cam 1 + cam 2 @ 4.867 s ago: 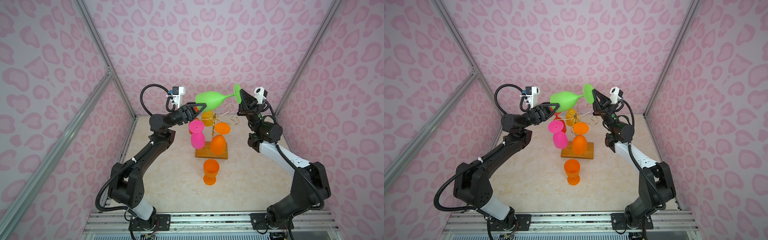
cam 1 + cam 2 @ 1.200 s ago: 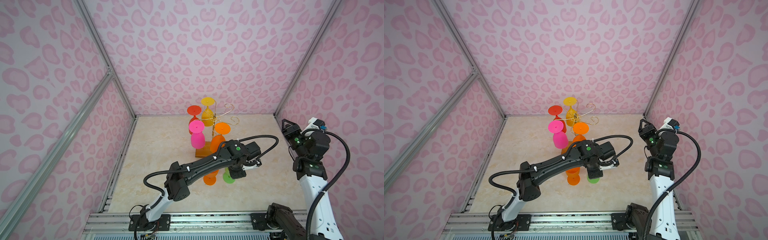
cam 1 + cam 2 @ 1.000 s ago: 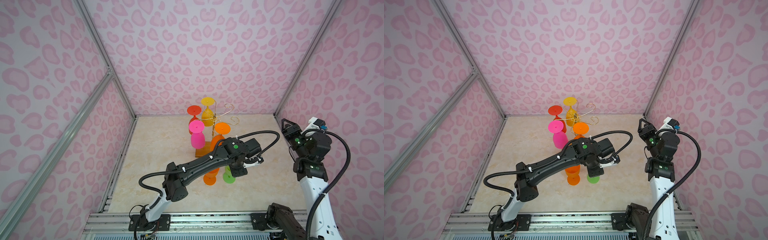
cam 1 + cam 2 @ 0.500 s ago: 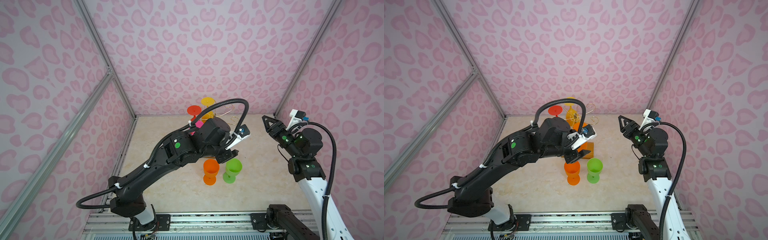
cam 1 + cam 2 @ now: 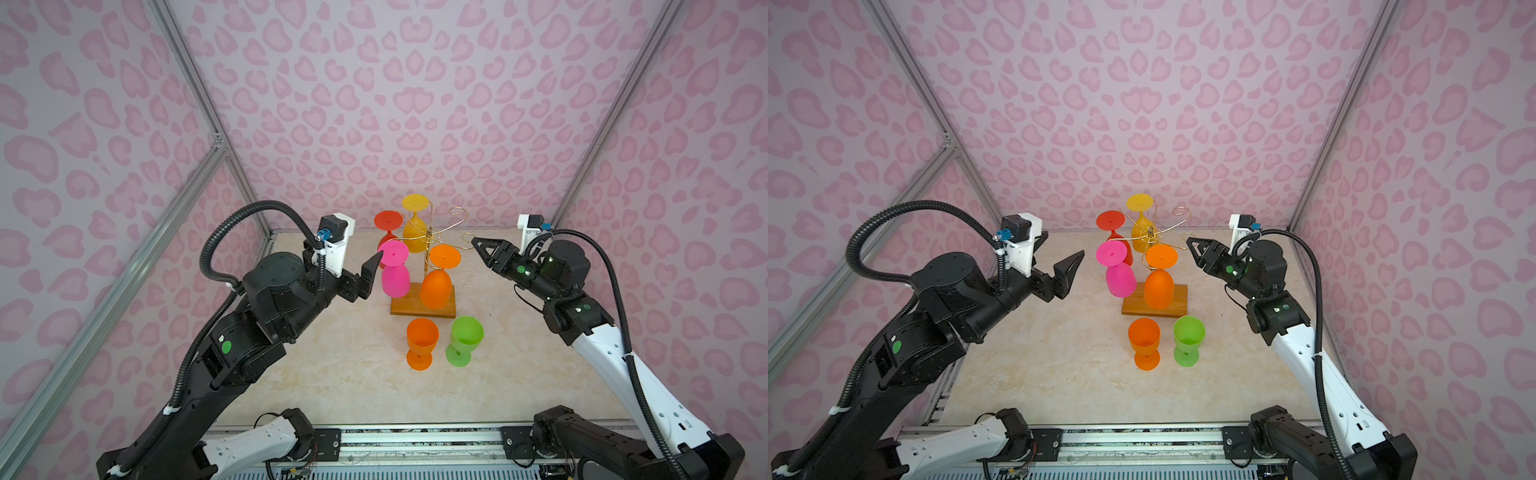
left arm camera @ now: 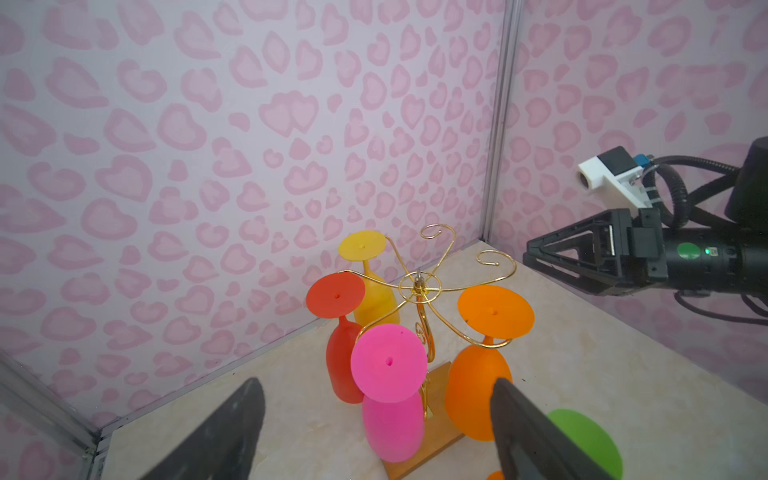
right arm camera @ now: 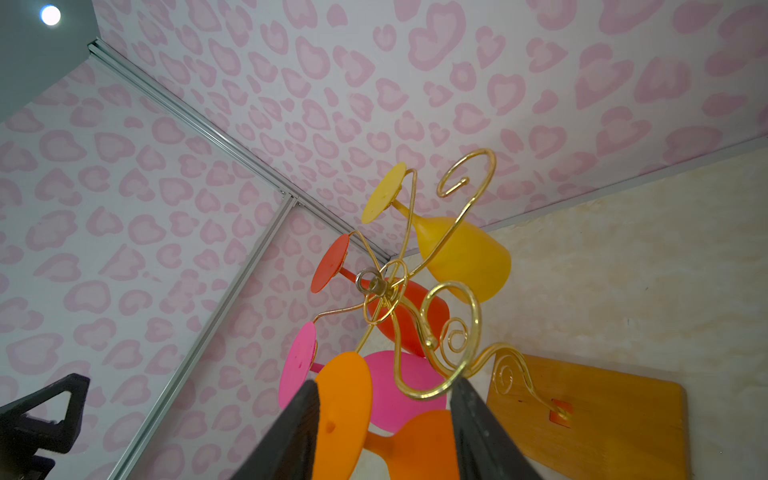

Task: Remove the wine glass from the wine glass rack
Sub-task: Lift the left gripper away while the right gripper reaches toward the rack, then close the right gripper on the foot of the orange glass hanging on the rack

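Wine glass rack (image 6: pixel 419 286): gold wire stand, brown wooden base, on bench (image 5: pixel 332 374).
On rack: pink plastic glass (image 5: pixel 395 280), red glass (image 5: pixel 387 220), yellow glass (image 5: pixel 415 203), hung orange glass (image 5: pixel 435 289).
Off, beside rack base: upright orange glass (image 5: pixel 422 336), green glass (image 5: pixel 466 334).
Left gripper (image 6: pixel 375 380): jaws wide, empty, near rack.
Right gripper (image 5: pixel 478 243): jaws part-open, empty, near rack.
Progress: two off, four left.

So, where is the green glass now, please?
In both top views the green glass stands upright, right of the standing orange glass, before the rack's base.

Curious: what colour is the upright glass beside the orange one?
Green glass, clearest in a top view.
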Controlling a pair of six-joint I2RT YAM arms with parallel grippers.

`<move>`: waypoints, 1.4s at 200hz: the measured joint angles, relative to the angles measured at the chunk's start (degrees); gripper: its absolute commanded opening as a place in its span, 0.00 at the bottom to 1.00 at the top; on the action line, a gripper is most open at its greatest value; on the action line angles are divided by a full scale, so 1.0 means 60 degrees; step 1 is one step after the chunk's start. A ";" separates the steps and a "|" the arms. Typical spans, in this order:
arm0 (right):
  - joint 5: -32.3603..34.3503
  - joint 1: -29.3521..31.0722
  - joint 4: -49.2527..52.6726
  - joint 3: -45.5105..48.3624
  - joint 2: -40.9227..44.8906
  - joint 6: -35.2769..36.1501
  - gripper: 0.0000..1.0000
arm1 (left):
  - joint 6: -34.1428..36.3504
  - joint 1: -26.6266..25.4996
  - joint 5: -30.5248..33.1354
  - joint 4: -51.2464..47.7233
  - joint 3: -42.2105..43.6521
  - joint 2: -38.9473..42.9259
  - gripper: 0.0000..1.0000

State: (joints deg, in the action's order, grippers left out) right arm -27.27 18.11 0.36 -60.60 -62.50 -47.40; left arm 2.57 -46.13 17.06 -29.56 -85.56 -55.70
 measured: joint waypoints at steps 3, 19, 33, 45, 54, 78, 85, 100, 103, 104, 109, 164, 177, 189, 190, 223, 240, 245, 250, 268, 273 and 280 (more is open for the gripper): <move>0.0000 0.0058 0.0000 -0.0007 -0.0044 0.0000 0.52 | -0.0044 0.0080 0.0062 0.0091 0.0109 0.0113 0.87; 0.0011 0.0299 -0.0011 -0.0029 -0.0204 0.0004 0.52 | -0.0280 0.0382 0.0153 0.0390 0.0554 0.0528 0.87; 0.0029 0.0481 -0.0011 -0.0033 -0.0324 0.0000 0.52 | -0.0499 0.0543 0.0200 0.0557 0.0820 0.0725 0.87; 0.0036 0.0637 -0.0015 -0.0033 -0.0412 -0.0007 0.52 | -0.0652 0.0688 0.0229 0.0692 0.1067 0.0783 0.87; 0.0040 0.0747 -0.0025 -0.0033 -0.0459 -0.0007 0.52 | -0.0736 0.0798 0.0248 0.0696 0.1224 0.0823 0.87; 0.0044 0.0969 -0.0076 -0.0033 -0.0568 -0.0087 0.51 | -0.1016 0.1209 0.0251 0.0801 0.1800 0.0867 0.87; 0.0051 0.1013 -0.0080 -0.0033 -0.0586 -0.0106 0.51 | -0.1115 0.1315 0.0219 0.0801 0.1909 0.0860 0.87; 0.0117 0.1089 -0.0106 -0.0033 -0.0627 -0.0182 0.50 | -0.1268 0.1537 0.0120 0.0809 0.2131 0.0849 0.87; 0.0113 0.1111 -0.0120 -0.0033 -0.0641 -0.0178 0.50 | -0.1304 0.1577 0.0102 0.0809 0.2171 0.0849 0.87; 0.0113 0.1111 -0.0120 -0.0033 -0.0645 -0.0178 0.50 | -0.1315 0.1588 0.0095 0.0809 0.2182 0.0849 0.87; 0.0117 0.1126 -0.0142 -0.0036 -0.0678 -0.0178 0.49 | -0.1395 0.1647 0.0033 0.0816 0.2251 0.0849 0.87; 0.0113 0.1242 -0.0310 -0.0189 -0.1005 -0.0255 0.38 | -0.1752 0.2167 -0.0634 0.0882 0.2747 0.0725 0.87; 0.0117 0.1249 -0.0386 -0.0222 -0.1053 -0.0266 0.36 | -0.1829 0.2233 -0.0721 0.0914 0.2816 0.0670 0.87; 0.0113 0.1249 -0.0441 -0.0222 -0.1075 -0.0291 0.32 | -0.1851 0.2269 -0.0874 0.0951 0.2863 0.0612 0.87; 0.0113 0.1249 -0.0444 -0.0222 -0.1075 -0.0291 0.31 | -0.1851 0.2277 -0.0874 0.0958 0.2867 0.0601 0.87; 0.0098 0.1249 -0.0455 -0.0273 -0.1188 -0.0423 0.22 | -0.1923 0.2368 -0.1035 0.1024 0.2965 0.0455 0.87; 0.0073 0.1249 -0.0455 -0.0273 -0.1198 -0.0448 0.20 | -0.1960 0.2386 -0.1111 0.1096 0.3005 0.0393 0.87; 0.0073 0.1249 -0.0455 -0.0273 -0.1198 -0.0495 0.19 | -0.1974 0.2390 -0.1118 0.1115 0.3009 0.0379 0.87; 0.0069 0.1249 -0.0463 -0.0273 -0.1198 -0.0495 0.19 | -0.1985 0.2404 -0.1129 0.1126 0.3009 0.0361 0.87; 0.0069 0.1249 -0.0477 -0.0273 -0.1184 -0.0499 0.17 | -0.1993 0.2419 -0.1239 0.1151 0.3020 0.0299 0.87; 0.0069 0.1249 -0.0481 -0.0273 -0.1173 -0.0499 0.16 | -0.1996 0.2422 -0.1260 0.1147 0.3031 0.0284 0.87; 0.0069 0.1249 -0.0484 -0.0273 -0.1155 -0.0503 0.16 | -0.2025 0.2430 -0.1271 0.1147 0.3038 0.0266 0.87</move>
State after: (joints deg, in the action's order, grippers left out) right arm -26.85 25.61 -2.55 -62.24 -69.43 -50.41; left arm -9.58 -31.55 9.43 -22.68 -67.33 -54.11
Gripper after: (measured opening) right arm 0.165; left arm 0.872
